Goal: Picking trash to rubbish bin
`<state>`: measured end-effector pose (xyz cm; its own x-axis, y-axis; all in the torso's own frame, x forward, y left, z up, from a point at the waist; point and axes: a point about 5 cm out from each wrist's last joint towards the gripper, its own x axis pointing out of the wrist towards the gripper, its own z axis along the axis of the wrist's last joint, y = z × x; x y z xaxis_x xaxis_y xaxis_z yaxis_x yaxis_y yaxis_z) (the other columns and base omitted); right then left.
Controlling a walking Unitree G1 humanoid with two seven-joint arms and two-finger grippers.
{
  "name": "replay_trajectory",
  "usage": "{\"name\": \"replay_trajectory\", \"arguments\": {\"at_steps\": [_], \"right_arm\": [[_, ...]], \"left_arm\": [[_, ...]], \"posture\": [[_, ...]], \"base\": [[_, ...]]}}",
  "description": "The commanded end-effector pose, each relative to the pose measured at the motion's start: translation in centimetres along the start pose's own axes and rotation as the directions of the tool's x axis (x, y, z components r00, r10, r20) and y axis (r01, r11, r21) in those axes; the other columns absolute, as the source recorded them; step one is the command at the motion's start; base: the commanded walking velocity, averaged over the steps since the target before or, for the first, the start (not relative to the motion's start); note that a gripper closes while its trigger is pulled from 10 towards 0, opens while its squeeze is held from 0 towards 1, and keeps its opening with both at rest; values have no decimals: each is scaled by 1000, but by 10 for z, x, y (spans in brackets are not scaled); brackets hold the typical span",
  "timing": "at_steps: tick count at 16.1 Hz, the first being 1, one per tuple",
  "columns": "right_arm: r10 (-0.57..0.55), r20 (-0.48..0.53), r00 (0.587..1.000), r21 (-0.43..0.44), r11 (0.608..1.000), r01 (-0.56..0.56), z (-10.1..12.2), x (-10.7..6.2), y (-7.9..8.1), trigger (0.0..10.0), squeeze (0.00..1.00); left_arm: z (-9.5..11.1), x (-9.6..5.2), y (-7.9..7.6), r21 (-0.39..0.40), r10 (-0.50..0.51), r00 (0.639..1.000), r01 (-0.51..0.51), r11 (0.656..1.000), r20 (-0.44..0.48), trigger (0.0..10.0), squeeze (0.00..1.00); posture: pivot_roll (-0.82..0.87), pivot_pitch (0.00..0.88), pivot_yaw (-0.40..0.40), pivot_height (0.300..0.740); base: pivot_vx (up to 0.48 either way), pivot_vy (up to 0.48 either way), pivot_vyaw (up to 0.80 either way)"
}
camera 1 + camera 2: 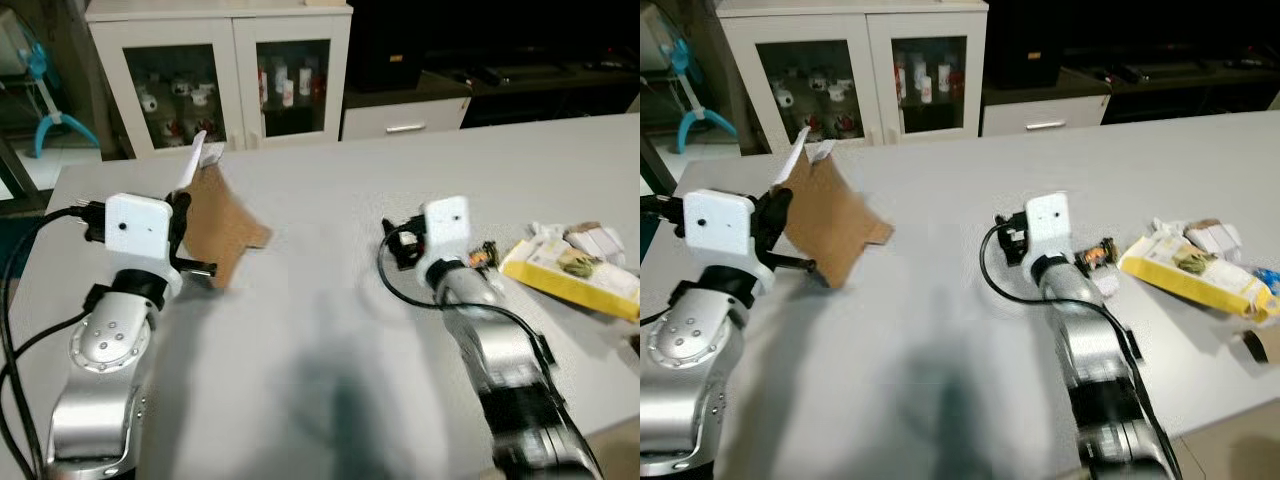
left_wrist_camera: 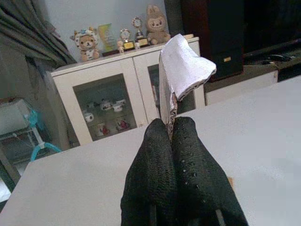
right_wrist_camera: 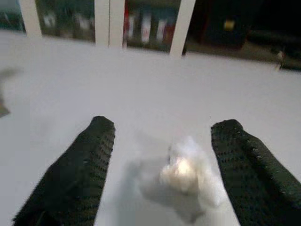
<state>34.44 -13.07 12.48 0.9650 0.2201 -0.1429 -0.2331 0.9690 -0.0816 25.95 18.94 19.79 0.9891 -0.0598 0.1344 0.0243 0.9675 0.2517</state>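
My left gripper (image 2: 171,129) is shut on a brown cardboard sheet (image 1: 225,225) with a white crumpled paper edge (image 2: 183,66), and holds it up above the left part of the grey table (image 1: 330,330). The right gripper (image 3: 164,127) is open and low over the table, its fingers (image 3: 80,169) on either side of a small white crumpled wad (image 3: 186,174), apart from it. The right wrist (image 1: 445,230) is at mid-table. To its right lie a yellow packet (image 1: 575,270), white scraps (image 1: 598,240) and a small wrapper (image 1: 482,257).
Beyond the table's far edge stands a white cabinet with glass doors (image 1: 220,70). A dark low unit with a white drawer (image 1: 405,115) is next to it. A black scrap (image 1: 1255,345) lies near the table's right front edge.
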Motion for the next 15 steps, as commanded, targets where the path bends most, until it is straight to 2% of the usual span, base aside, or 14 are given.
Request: {"name": "replay_trajectory", "arguments": {"at_steps": [1,5,7,8,9,12,15], "right_arm": [[-9,-15,1000,6,1000,9,0,12,-4,10000,1000],[-11,-38,999,-22,1000,10,3,28,-1,10000,1000],[-50,-60,997,-79,996,45,4,36,-2,10000,1000],[-75,-56,996,-97,993,69,6,39,-4,10000,808],[-102,-57,993,-98,991,96,8,40,-7,10000,0],[-174,-74,982,-93,982,166,6,42,-17,10000,0],[-216,-100,971,-32,976,214,1,40,-24,10000,0]], "left_arm": [[8,-2,-1,5,-26,1000,26,1000,15,10000,0],[11,-7,2,17,-34,999,34,999,11,10000,0],[13,-11,1,20,-59,998,59,998,-1,10000,0],[14,-12,1,25,-68,998,68,997,-1,10000,0],[16,-13,0,31,-77,997,76,997,1,10000,0],[17,-16,0,46,-90,996,90,995,-9,10000,0],[18,-16,0,52,-94,996,94,994,-12,10000,0]], "posture": [[46,70,-34,740],[75,106,-48,740],[83,120,-53,740],[92,129,-55,740],[97,133,-55,740],[108,136,-55,740],[116,134,-58,740]], "base": [[0,0,0],[0,0,0],[0,0,0],[0,0,0],[0,0,0],[0,0,0],[0,0,0]]}}
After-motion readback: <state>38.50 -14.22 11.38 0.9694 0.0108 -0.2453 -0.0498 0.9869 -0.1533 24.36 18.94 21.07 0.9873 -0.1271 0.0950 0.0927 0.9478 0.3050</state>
